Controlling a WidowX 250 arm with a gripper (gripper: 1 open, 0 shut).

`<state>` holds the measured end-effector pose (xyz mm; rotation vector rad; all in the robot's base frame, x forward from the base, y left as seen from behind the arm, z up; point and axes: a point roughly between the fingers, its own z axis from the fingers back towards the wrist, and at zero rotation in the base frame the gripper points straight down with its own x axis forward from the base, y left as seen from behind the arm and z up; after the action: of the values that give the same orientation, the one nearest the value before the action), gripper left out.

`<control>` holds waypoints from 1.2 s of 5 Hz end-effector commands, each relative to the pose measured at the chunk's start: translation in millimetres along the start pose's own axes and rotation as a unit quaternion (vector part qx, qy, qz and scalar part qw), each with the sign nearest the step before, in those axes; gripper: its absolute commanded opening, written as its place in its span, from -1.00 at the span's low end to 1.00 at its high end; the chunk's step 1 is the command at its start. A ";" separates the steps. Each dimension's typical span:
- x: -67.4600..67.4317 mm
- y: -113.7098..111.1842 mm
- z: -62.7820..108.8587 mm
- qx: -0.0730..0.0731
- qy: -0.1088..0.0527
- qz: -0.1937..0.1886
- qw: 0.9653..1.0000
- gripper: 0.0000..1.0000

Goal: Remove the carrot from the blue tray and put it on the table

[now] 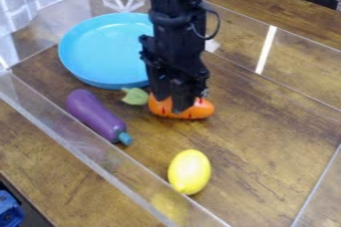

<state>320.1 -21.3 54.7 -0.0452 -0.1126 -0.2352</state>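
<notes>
Camera view: the orange carrot (182, 109) is seen on the brown table (253, 131), right of the blue tray (96, 52). It is partly hidden by the black hand (170, 97) just over it. Whether the carrot is held cannot be told. The purple eggplant (98, 117) is seen to the left, and the yellow lemon (189, 171) nearer.

My arm: reaching down from above, dark
My gripper (170, 102): low, pointing downward
My fingers: partly hidden
</notes>
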 end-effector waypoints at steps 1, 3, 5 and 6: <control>9.5 -4.4 7.4 0.003 -0.022 -0.013 1.000 1.00; 13.5 -5.9 -10.1 0.006 -0.026 -0.017 1.000 1.00; 20.0 -5.5 -30.9 0.004 -0.022 -0.014 1.000 1.00; 22.5 -8.0 -32.1 0.011 -0.021 -0.011 1.000 1.00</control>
<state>339.9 -33.6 19.5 -0.0248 -0.1370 -0.2563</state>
